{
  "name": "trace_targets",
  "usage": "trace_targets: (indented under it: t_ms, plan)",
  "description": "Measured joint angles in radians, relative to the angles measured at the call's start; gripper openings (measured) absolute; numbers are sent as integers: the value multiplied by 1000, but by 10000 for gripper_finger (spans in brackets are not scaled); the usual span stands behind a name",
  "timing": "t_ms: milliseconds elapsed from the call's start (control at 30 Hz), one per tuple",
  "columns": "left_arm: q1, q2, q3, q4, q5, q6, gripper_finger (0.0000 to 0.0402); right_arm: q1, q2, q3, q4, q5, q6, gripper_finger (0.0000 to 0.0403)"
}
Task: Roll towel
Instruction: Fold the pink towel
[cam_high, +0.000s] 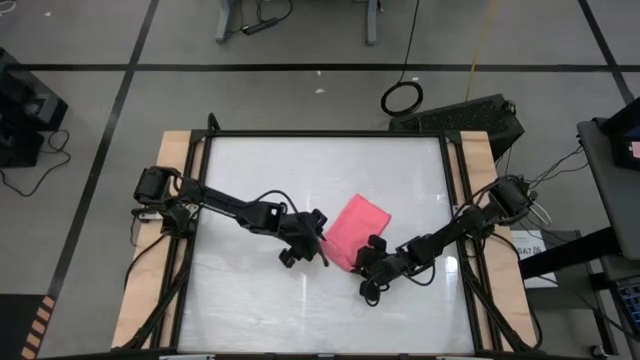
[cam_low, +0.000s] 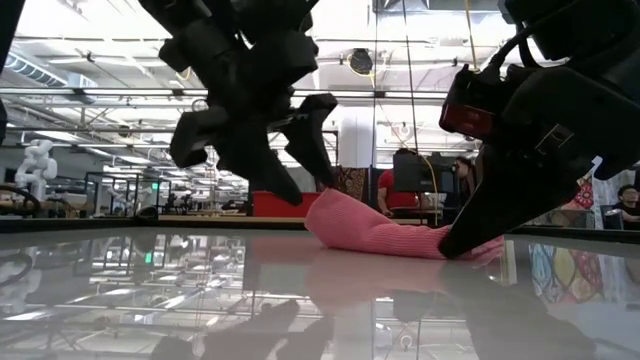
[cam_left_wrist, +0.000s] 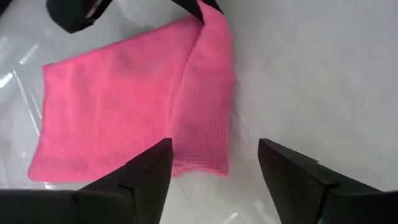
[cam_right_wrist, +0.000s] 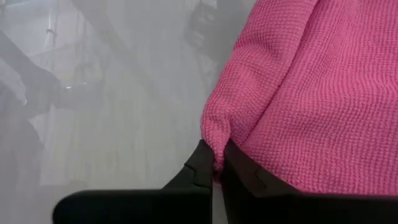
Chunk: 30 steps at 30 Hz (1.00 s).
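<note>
The pink towel (cam_high: 357, 228) lies on the white table, with a strip along its near-left edge folded over onto itself (cam_left_wrist: 202, 106). My left gripper (cam_left_wrist: 211, 180) is open and hovers just above one end of that folded strip, one finger on either side, touching nothing. It also shows in the high view (cam_high: 318, 245) and raised in the low view (cam_low: 300, 165). My right gripper (cam_right_wrist: 216, 165) is shut on the other end of the strip, at the towel's near corner, and it also shows in the high view (cam_high: 356, 262). My right gripper pinches the end of the towel's folded-over strip (cam_right_wrist: 214, 140) between its two fingers, several layers bunched at the fold. The fingers slant down from the table's right (cam_low: 462, 235). The towel rests on the table, its pinched corner down at the surface.
The white table surface (cam_high: 260, 300) has dark rails and wooden strips along both sides (cam_high: 470, 200). Open table lies to the left of and nearer than the towel. Cables and a dark case (cam_high: 470, 115) sit on the floor beyond the far edge.
</note>
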<state>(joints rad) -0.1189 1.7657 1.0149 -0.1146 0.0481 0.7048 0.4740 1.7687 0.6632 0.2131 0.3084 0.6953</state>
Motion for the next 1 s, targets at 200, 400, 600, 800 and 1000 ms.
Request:
trace_targets:
  t_ms: [200, 400, 600, 800, 1000]
  plan:
    - [21, 50, -14, 85, 0, 42, 244, 0, 0, 0, 1, 0, 4, 4]
    - [20, 108, -12, 95, 57, 81, 244, -2, 0, 0, 3, 0, 15, 4]
    - [20, 124, -11, 97, 46, 79, 244, -2, 0, 0, 6, 1, 27, 4]
    - [43, 127, -11, 107, 82, 87, 241, -2, 0, 0, 8, 1, 30, 4]
    - [64, 156, -9, 109, 149, 87, 174, -2, 0, 0, 16, 2, 30, 4]
